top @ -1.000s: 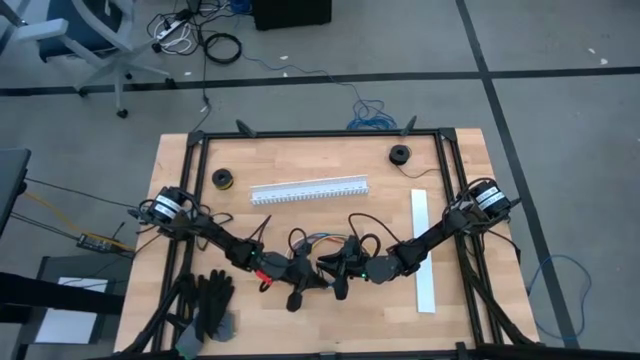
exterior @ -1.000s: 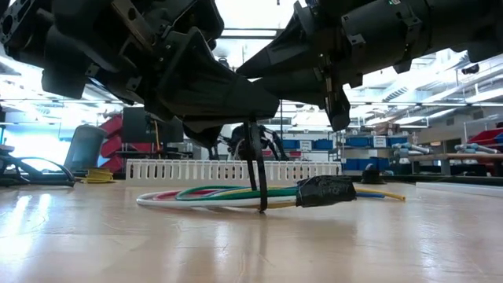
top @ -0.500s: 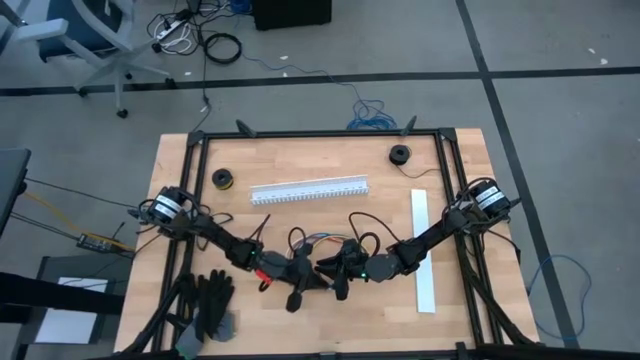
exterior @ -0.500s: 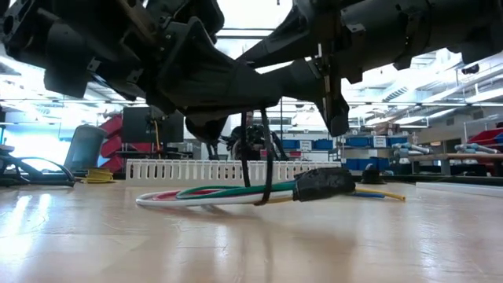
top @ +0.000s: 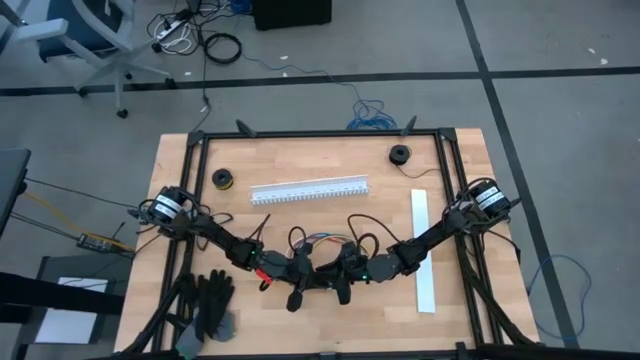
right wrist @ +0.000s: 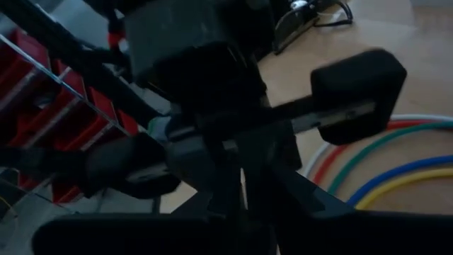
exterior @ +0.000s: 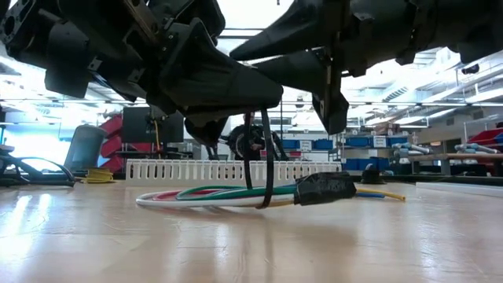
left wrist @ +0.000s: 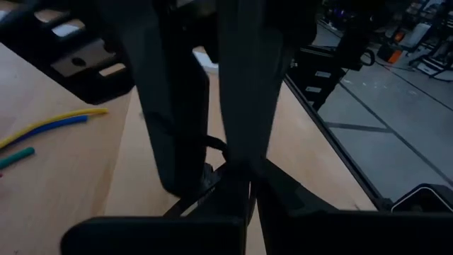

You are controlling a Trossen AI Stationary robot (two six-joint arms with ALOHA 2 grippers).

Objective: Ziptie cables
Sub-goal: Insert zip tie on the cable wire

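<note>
Grey floor with scattered cords surrounded the wooden table [top: 200,200] in the high view. Both arms reached inward and met near the front middle of the table, the left gripper [top: 303,272] and the right gripper [top: 338,274] almost nose to nose. The cables [top: 322,240] curled on the wood just behind that meeting point. A white slotted channel [top: 310,190] lay farther back, and a white strip [top: 423,250] lay along the right side.

From the low view, shelving and bins filled the room behind. The bundled cables [exterior: 228,194] lay flat on the table directly beneath the two dark grippers, passing through a wrap of black tape. A thin black ziptie [exterior: 263,161] hung down from the grippers and looped around the bundle.

The left wrist view showed that arm's fingers [left wrist: 244,85] pressed together, pinching the black tie, with yellow, blue and green cable ends [left wrist: 49,124] off to one side.

The right wrist view showed coloured cable loops [right wrist: 386,166] on the wood beyond the right gripper; its jaws stood narrow, though I could not tell whether they gripped anything.
</note>
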